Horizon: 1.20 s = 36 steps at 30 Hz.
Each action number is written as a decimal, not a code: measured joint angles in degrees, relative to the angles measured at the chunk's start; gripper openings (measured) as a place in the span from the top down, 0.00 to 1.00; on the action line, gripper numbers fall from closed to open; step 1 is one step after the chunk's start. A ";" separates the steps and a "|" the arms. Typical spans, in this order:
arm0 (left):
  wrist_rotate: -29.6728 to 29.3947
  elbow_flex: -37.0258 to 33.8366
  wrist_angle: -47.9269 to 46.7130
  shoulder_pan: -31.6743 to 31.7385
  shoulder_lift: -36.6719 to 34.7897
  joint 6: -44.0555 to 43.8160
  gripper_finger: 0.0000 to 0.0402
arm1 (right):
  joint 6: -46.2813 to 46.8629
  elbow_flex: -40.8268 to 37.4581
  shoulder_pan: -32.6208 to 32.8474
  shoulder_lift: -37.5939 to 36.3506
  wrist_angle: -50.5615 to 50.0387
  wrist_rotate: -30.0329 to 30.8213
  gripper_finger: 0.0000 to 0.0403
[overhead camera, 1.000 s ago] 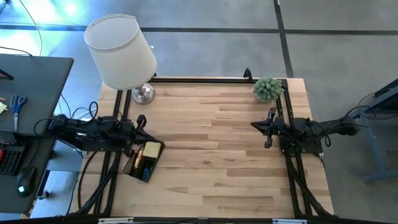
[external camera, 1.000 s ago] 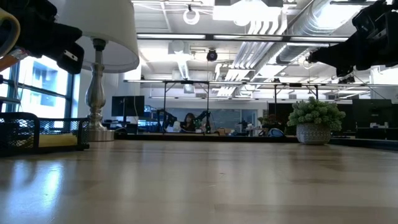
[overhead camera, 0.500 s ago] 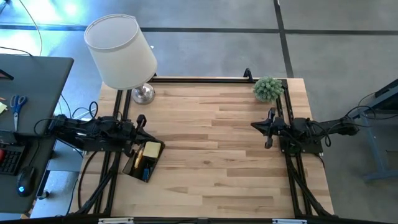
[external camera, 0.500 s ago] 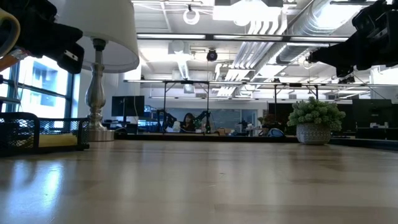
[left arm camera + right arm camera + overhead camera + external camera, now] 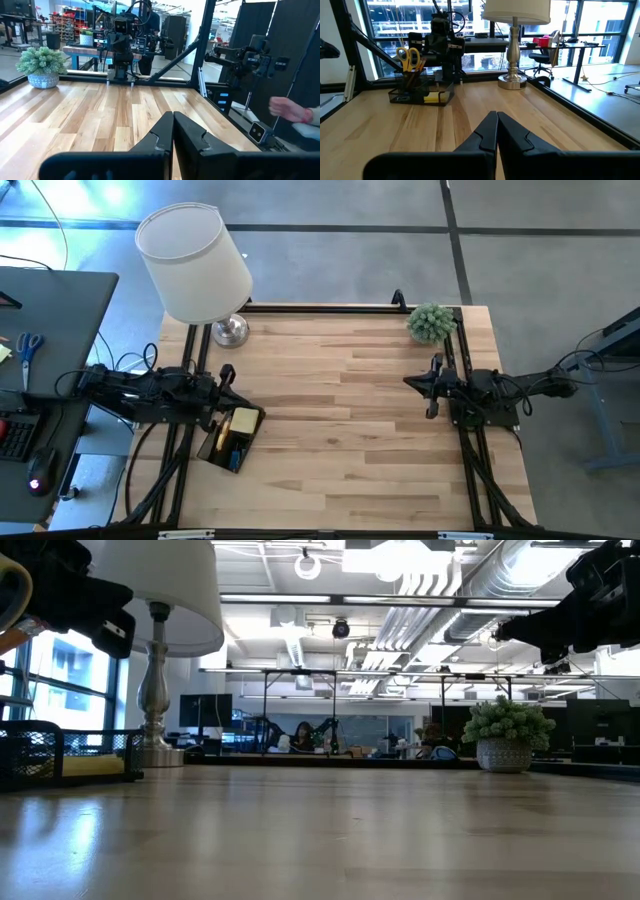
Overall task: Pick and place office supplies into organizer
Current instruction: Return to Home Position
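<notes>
**A:** Left arm, status?

**B:** The left gripper (image 5: 173,121) is hanging over the table's left edge, just past the far end of the organizer (image 5: 231,438). Its fingers are pressing flat together and gripping nothing.

**A:** Right arm?

**B:** The right gripper (image 5: 496,119) is sitting at the right edge, near the plant (image 5: 431,321). Its fingers are also meeting with no gap, and it is carrying nothing.

**A:** Where are the supplies?

**B:** The organizer is resting at the near left of the table (image 5: 350,400), on the near side of the lamp (image 5: 195,265). The yellow-handled scissors (image 5: 408,56) are standing upright in its tall cup. The yellow sticky-note pad (image 5: 432,98) is lying in a low compartment beside them.

**A:** Anything else inside?

**B:** Something blue is showing in one compartment, possibly pens. From above I am not managing to tell.
</notes>
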 joint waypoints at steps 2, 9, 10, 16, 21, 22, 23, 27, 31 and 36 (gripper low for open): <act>0.00 0.00 0.00 0.00 0.00 -0.02 0.99 | 0.00 0.02 0.00 0.00 0.00 0.00 1.00; 0.00 0.00 0.00 0.00 0.00 -0.02 0.99 | 0.00 0.02 -0.02 0.02 0.00 0.00 1.00; 0.00 0.00 0.00 0.00 0.00 -0.02 0.99 | 0.00 0.02 0.00 0.02 -0.02 0.00 1.00; 0.00 0.00 0.00 0.00 0.00 -0.02 0.99 | 0.00 0.04 -0.02 0.02 0.00 0.00 1.00; 0.00 0.00 0.00 0.00 0.00 -0.02 0.98 | 0.00 0.04 -0.02 0.02 0.00 0.00 1.00; 0.00 0.00 0.00 0.00 0.00 -0.02 0.98 | 0.00 0.04 0.00 0.02 -0.02 0.00 1.00; 0.00 0.00 0.00 0.00 0.00 -0.02 0.98 | 0.00 0.04 -0.02 0.02 -0.01 0.00 1.00; 0.00 0.00 0.00 0.00 0.00 -0.02 0.99 | 0.00 0.04 -0.02 0.02 0.00 0.00 1.00; 0.00 0.00 0.00 0.00 0.00 -0.02 0.98 | 0.00 0.04 -0.02 0.02 0.00 0.00 1.00; 0.00 0.00 0.00 0.00 0.00 -0.02 0.98 | 0.00 0.04 -0.02 0.02 0.00 0.00 1.00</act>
